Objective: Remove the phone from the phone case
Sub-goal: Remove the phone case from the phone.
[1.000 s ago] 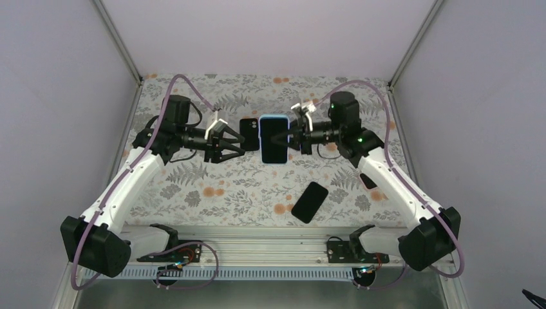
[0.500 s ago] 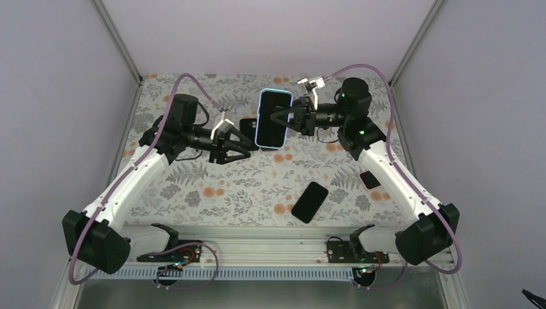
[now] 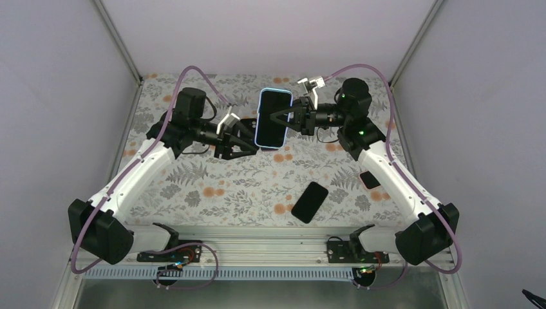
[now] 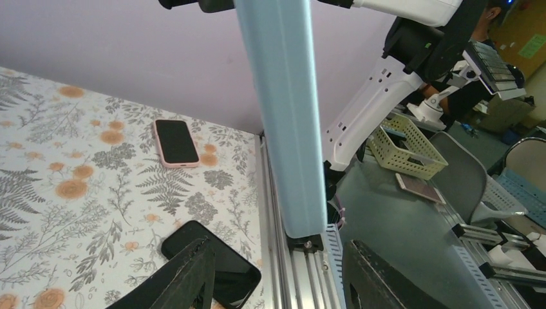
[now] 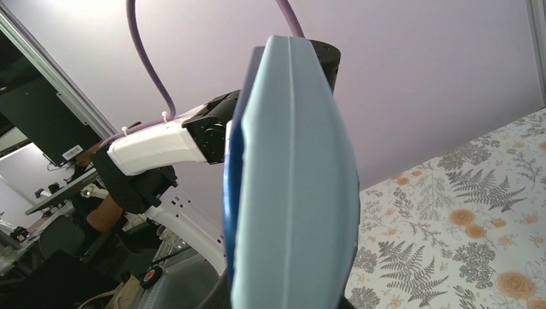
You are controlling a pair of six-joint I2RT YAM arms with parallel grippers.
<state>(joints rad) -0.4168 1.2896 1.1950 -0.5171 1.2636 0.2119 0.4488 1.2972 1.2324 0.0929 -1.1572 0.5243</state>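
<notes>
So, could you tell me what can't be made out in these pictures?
- Right gripper fingertips: right wrist view, hidden behind the blue phone case.
- Case's top: left wrist view, cut off by the edge.
- Dark phone: top view, mostly covered by left gripper.

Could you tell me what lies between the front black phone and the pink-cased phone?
Only bare table lies between the black phone and pink-cased phone, clearest in the top view.

Light-blue phone case (image 5: pixel 302 180), phone (image 3: pixel 273 119) inside, dark screen; held aloft, screen toward the top camera
</notes>
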